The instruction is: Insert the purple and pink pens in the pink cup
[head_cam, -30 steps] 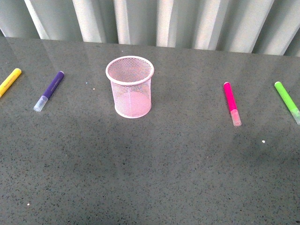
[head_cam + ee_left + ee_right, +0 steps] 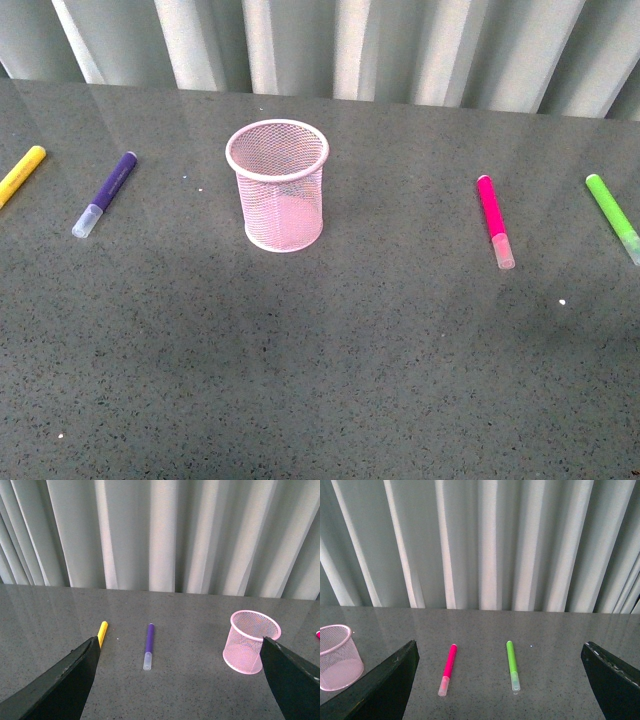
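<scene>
Pre-grasp: left gripper (image 2: 178, 640) & right gripper (image 2: 498, 643) both wide, empty.
I'd worry abt grabbing yellow marker (image 2: 20, 172) left of purple pen (image 2: 105, 193), green marker (image 2: 612, 215) right of pink pen (image 2: 494, 220), or tipping pink cup (image 2: 285, 210).

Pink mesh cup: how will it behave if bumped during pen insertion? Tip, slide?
Probably light: the pink cup is open wire mesh and empty. It may slide or tip if bumped near the rim, as it stands upright, narrower at the base than the rim, on a matte, speckled table. The mesh wall might flex under a squeeze.
</scene>
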### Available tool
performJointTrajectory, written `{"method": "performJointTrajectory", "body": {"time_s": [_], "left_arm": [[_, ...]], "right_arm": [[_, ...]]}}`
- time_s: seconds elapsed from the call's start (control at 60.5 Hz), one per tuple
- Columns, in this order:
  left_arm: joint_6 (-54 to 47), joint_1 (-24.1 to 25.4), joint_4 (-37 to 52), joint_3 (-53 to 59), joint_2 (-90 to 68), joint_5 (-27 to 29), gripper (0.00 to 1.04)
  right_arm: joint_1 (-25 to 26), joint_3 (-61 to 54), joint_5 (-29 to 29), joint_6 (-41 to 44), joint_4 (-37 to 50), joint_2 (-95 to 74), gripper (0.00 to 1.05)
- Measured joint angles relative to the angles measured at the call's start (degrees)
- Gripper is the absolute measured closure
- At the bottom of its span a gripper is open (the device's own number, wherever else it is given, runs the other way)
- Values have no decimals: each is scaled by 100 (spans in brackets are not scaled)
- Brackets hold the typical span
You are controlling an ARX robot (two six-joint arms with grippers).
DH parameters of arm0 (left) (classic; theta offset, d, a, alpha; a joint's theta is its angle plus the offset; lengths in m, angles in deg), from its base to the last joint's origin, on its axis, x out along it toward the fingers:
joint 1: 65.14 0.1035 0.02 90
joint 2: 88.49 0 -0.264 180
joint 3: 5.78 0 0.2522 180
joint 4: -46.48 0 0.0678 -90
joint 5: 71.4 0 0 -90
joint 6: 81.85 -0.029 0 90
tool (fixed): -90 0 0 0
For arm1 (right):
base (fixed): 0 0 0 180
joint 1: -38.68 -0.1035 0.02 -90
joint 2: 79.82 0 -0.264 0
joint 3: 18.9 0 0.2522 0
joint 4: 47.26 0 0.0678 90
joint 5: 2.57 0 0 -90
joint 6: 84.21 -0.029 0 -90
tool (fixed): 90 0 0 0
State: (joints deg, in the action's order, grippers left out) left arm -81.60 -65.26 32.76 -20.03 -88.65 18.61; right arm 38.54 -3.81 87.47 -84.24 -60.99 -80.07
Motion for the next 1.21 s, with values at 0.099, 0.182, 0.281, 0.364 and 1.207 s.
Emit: {"method": "performJointTrajectory", "body": {"time_s": [0.099, 0.182, 0.281, 0.364, 1.207], "left_arm": [[0, 0, 0, 0, 0, 0, 7], [2, 0, 0, 0, 0, 0, 7], [0, 0, 0, 0, 0, 0, 7], [0, 0, 0, 0, 0, 0, 7], [2, 0, 0, 0, 0, 0, 7]], "right_arm": [[0, 0, 0, 0, 0, 0, 7], [0, 0, 0, 0, 0, 0, 7], [0, 0, 0, 0, 0, 0, 7], [0, 0, 0, 0, 0, 0, 7], [0, 0, 0, 0, 0, 0, 7]]}}
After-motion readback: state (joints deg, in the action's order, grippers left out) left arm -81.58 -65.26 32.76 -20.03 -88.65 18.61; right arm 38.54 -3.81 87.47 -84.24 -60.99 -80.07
